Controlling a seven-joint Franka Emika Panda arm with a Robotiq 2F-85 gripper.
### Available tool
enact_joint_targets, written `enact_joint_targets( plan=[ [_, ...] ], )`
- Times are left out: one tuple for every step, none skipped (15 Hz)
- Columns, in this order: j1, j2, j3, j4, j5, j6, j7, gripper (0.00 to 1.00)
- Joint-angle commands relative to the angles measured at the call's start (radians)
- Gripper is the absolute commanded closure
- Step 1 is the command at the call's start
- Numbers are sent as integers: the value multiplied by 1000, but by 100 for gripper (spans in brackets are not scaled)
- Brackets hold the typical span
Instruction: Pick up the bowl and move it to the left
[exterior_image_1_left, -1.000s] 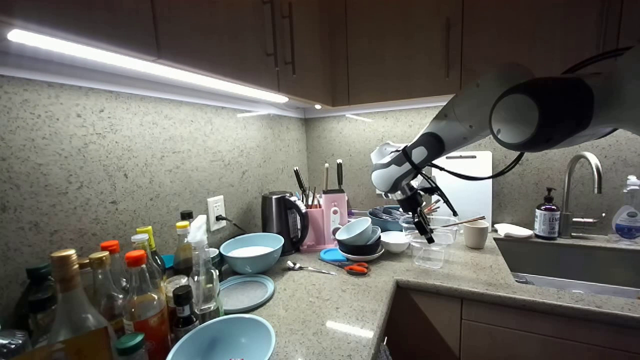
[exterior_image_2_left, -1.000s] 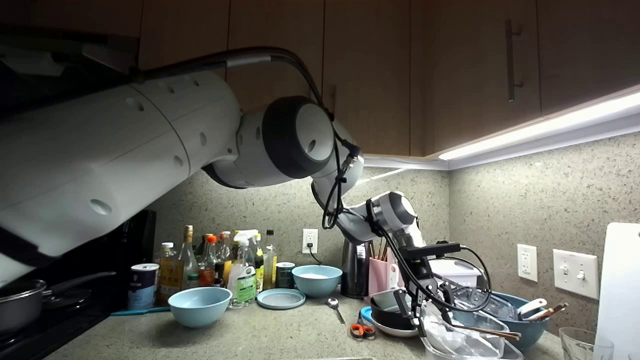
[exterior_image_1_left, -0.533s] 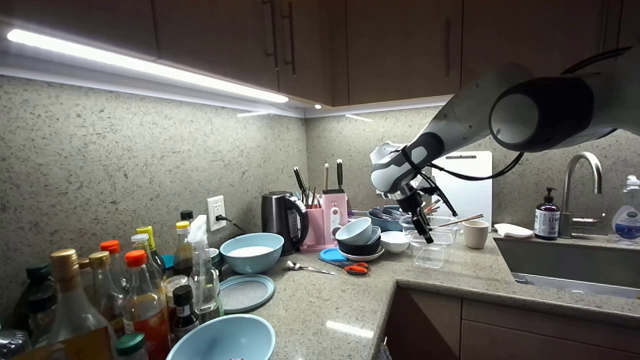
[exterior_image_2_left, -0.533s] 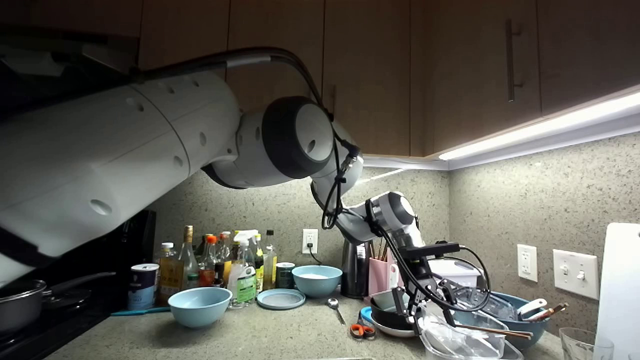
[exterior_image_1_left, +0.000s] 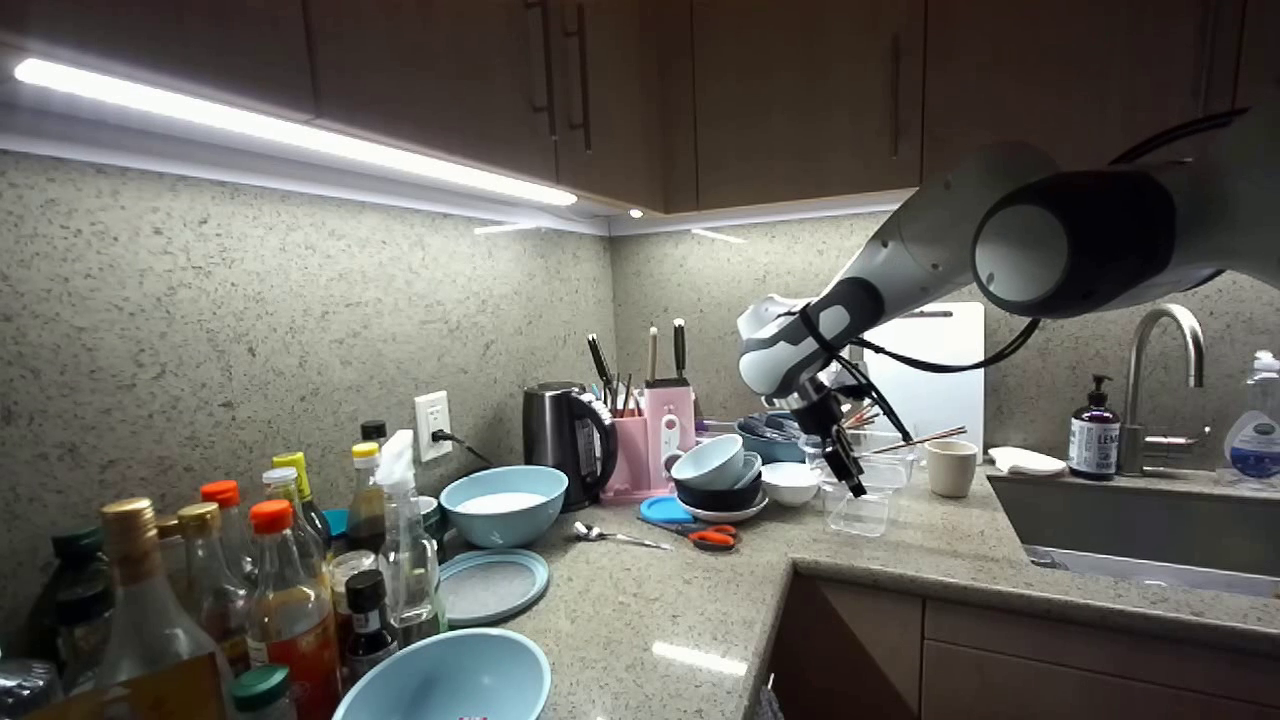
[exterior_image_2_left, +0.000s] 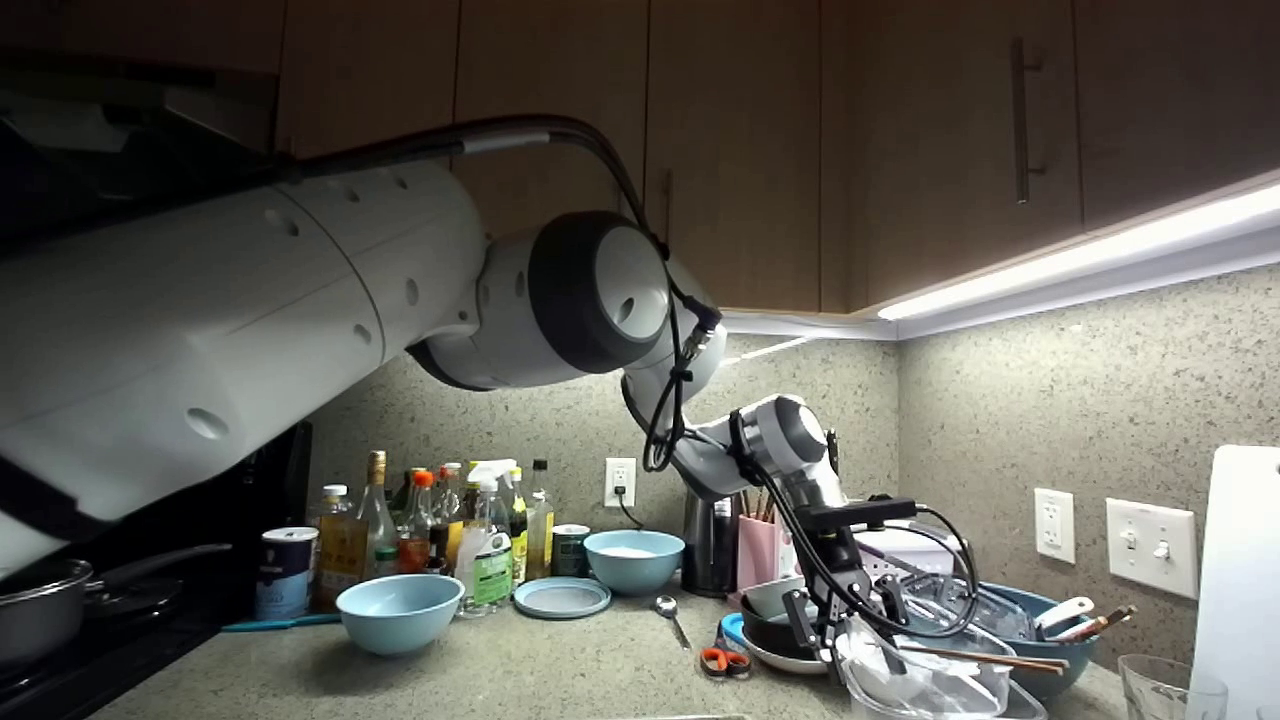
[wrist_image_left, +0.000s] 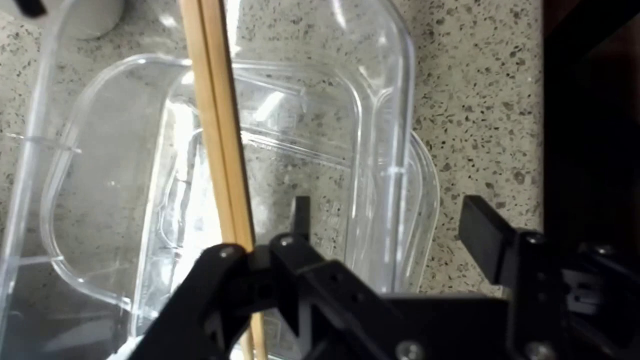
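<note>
My gripper is open and empty. It points down at the clear plastic containers, their rim between the fingers in the wrist view. The gripper shows in both exterior views. Several bowls are in view, and I cannot tell which is meant. A light blue bowl stands alone on the counter. Another blue bowl with something white inside stands by the kettle. A small blue bowl lies tilted on a black bowl. A white bowl sits beside that stack.
Wooden chopsticks lie across the containers, close to my left finger. A beige cup stands beside them, near the sink. Scissors, a spoon and a blue lid lie on the counter. Bottles line the wall.
The arm and gripper have dropped slightly toward the containers. The chopsticks shifted a little between the earlier frames. The bowls have not moved.
</note>
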Motion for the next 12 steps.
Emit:
enact_joint_targets(
  plan=[
    [7, 22, -7, 38, 6, -19, 11, 53],
    [8, 21, -8, 39, 5, -16, 12, 59],
    [9, 21, -9, 42, 3, -13, 14, 66],
    [10, 21, -9, 43, 2, -12, 14, 72],
    [10, 21, -10, 45, 1, -11, 14, 80],
    [11, 19, -10, 45, 1, -9, 15, 85],
    [12, 18, -10, 45, 1, -8, 15, 92],
    [12, 18, -10, 45, 1, -7, 16, 94],
    [13, 17, -11, 44, 1, -7, 20, 96],
    [17, 13, -15, 42, 0, -10, 38, 97],
    [23, 3, -21, 30, -4, -3, 72, 98],
    [30, -10, -28, 17, -11, 4, 102, 96]
  ],
)
